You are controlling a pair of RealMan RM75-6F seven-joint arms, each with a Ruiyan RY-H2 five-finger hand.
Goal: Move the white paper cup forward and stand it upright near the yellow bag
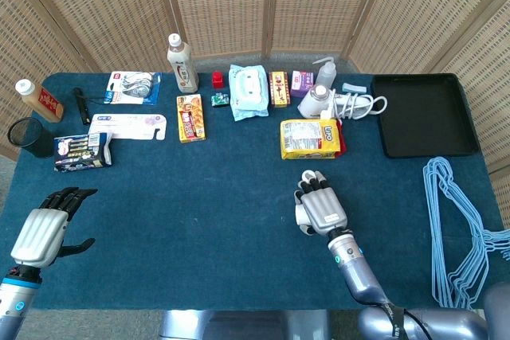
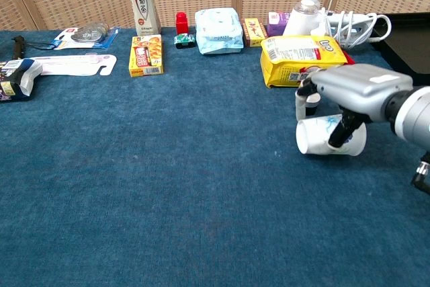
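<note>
The white paper cup (image 2: 322, 137) lies on its side, its mouth facing left, a blue pattern on its wall. My right hand (image 2: 349, 92) grips it from above, fingers curled round it; in the head view the right hand (image 1: 320, 209) hides nearly all of the cup. The yellow bag (image 2: 301, 60) lies flat just beyond the hand, also the yellow bag (image 1: 311, 138) in the head view. My left hand (image 1: 44, 230) hovers at the near left corner, fingers apart, holding nothing.
A row of small goods lines the far side: tall bottle (image 1: 181, 63), wipes pack (image 1: 247, 91), yellow box (image 1: 190, 117), spray bottle (image 2: 303, 12) with cable. A black tray (image 1: 422, 113) sits far right, blue hangers (image 1: 458, 228) near right.
</note>
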